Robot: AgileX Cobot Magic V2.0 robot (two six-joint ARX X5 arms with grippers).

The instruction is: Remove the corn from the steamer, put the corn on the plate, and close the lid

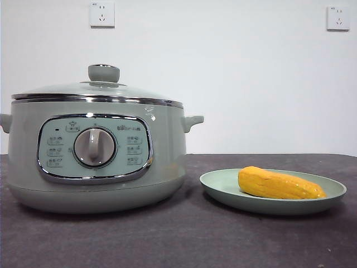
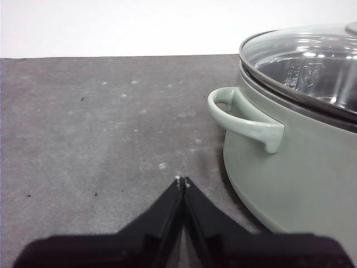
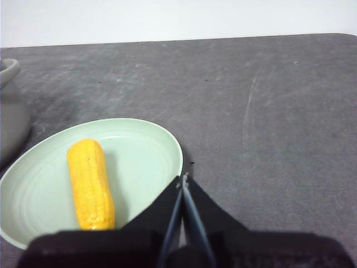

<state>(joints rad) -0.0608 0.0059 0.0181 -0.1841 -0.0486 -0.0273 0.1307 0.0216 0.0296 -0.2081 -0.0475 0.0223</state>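
Yellow-orange corn cob [image 1: 280, 185] lies on pale green plate [image 1: 223, 187], lower right; domed glass lid [image 1: 95, 91] seated on sage-green steamer [image 1: 164, 151], left. Task looks complete; no next move needed. Left gripper [image 2: 182, 180] and right gripper [image 3: 182, 177] both closed, empty.

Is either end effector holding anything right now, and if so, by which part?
Nothing is held. The left end effector is shut, empty beside the steamer; the right end effector is shut, empty by the plate.

The steamer [image 1: 95, 151] is taken as the landmark. The lid [image 1: 97, 89] is seated on its rim. The plate [image 1: 223, 187] is placed just to its right, apart, with the corn [image 1: 279, 184] laid on it.
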